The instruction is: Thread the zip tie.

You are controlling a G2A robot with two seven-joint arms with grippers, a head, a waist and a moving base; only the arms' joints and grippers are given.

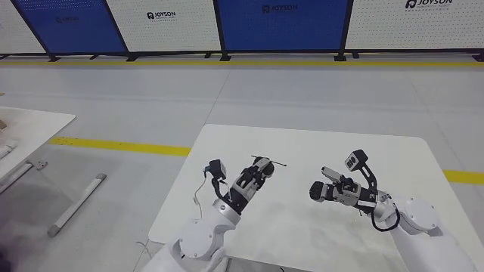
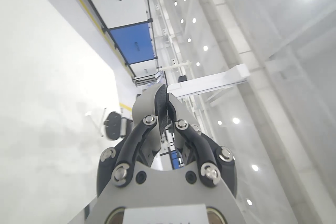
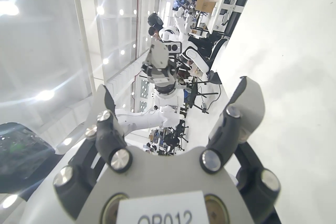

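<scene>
Zip tie (image 1: pixel 276 164) sits pinched in left pincer (image 2: pixel 166 95); right pincer (image 3: pixel 175 88) gapes wide.

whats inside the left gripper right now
A thin black zip tie is pinched in the shut left gripper, with both ends poking out. The part between the pads is covered.

One zip tie (image 1: pixel 278 164), two arms (image 1: pixel 227 205), two tools, a left tool (image 1: pixel 262 166) and a right tool (image 1: pixel 314 191), one white table (image 1: pixel 318 143) under them, one second table (image 1: pixel 30 121) off to the side, two blue wall panels (image 1: pixel 76 19), three white wall panels (image 1: pixel 162 11), two yellow floor lines (image 1: pixel 121 147).
</scene>
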